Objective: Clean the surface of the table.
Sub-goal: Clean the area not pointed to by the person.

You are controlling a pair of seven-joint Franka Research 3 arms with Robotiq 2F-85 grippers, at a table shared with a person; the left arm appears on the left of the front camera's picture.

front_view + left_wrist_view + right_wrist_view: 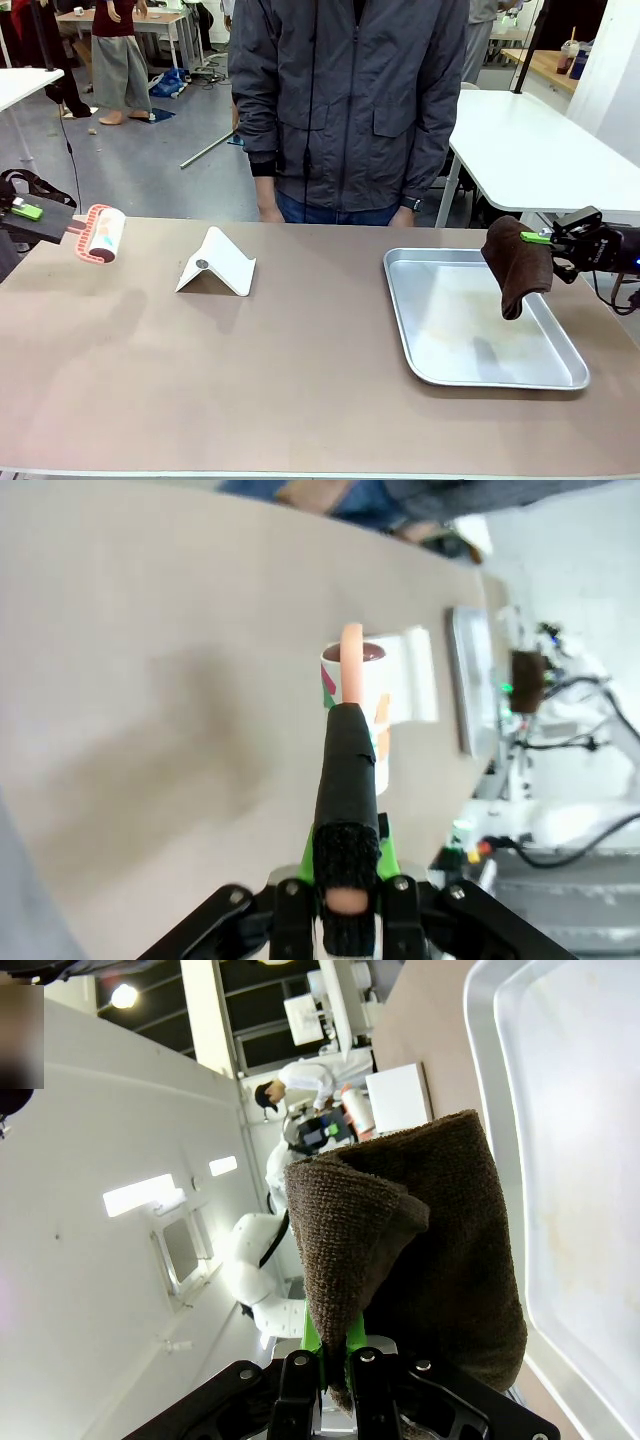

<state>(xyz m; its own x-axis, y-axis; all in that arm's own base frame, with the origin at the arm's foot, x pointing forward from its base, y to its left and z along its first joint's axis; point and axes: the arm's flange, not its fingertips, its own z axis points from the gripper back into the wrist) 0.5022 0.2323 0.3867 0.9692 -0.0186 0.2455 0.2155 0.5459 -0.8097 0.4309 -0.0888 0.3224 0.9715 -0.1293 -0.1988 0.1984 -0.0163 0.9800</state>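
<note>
Tabletop (pixel 300 370): spans foreground; rigid, heavy, smooth matte. Judged nothing to grasp, to be cleaned in place.
Left pincer (pixel 33 214): clamped on lint roller (pixel 105 233) handle, above left edge.
Right pincer (pixel 545 239): clamped on soft brown cloth (pixel 517 265), hanging limp above tray (pixel 400 320).

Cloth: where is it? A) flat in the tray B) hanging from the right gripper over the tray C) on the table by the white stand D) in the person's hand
B: the cloth hangs from the shut right gripper, above the tray.
</note>
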